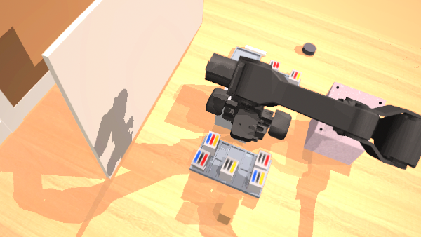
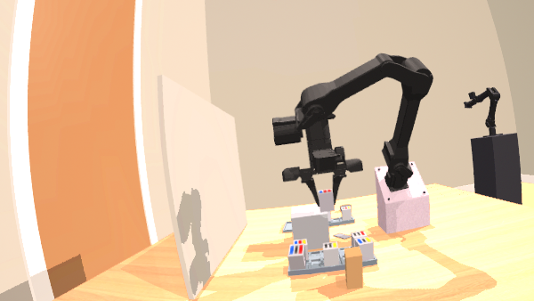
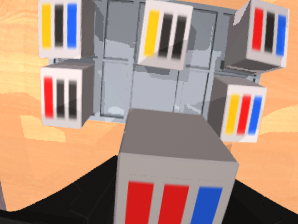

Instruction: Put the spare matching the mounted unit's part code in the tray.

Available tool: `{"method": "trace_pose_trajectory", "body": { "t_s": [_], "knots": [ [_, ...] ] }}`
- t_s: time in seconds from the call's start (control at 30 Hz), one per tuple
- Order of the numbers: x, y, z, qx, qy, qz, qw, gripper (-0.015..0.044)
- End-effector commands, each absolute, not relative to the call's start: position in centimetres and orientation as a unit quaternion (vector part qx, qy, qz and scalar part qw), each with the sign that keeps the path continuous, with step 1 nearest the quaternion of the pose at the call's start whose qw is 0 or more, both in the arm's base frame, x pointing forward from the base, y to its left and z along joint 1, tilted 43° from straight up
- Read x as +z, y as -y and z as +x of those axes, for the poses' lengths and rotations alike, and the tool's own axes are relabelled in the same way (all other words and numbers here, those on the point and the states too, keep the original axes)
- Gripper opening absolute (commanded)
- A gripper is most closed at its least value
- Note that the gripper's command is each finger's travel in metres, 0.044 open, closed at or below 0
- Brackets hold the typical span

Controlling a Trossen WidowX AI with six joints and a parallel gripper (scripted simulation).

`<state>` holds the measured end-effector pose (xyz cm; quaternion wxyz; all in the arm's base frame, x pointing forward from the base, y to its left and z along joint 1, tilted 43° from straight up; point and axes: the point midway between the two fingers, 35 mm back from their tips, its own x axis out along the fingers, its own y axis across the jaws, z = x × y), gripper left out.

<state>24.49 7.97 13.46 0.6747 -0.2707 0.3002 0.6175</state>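
End effector point(image 2: 326, 192) clamped on red-red-blue spare point(image 3: 174, 192), raised above desk point(image 1: 316, 210); grey rack point(image 3: 120, 90) nearby.

grey spare point(image 3: 174, 189) striped red, red, blue; black pincer point(image 2: 324, 189) clamps it.

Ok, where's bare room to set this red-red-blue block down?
The rack is crowded: five spares ring one vacant middle slot. The gray tray, beyond the mounted unit, looks bare where the arm doesn't hide it. The gripper holds the block past the rack.
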Motion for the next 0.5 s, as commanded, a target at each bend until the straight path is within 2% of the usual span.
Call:
{"method": "trace_pose_trajectory", "body": {
  "t_s": [0.0, 0.2, 0.47],
  "knots": [
    [14.9, -6.6, 24.4, 0.616, -0.297, -0.27, 0.677, 0.0],
    [15.9, -5.6, 24.2, 0.617, -0.296, -0.269, 0.678, 0.0],
    [14.8, -3.3, 26.7, 0.613, -0.301, -0.274, 0.677, 0.0]
  ]
}}
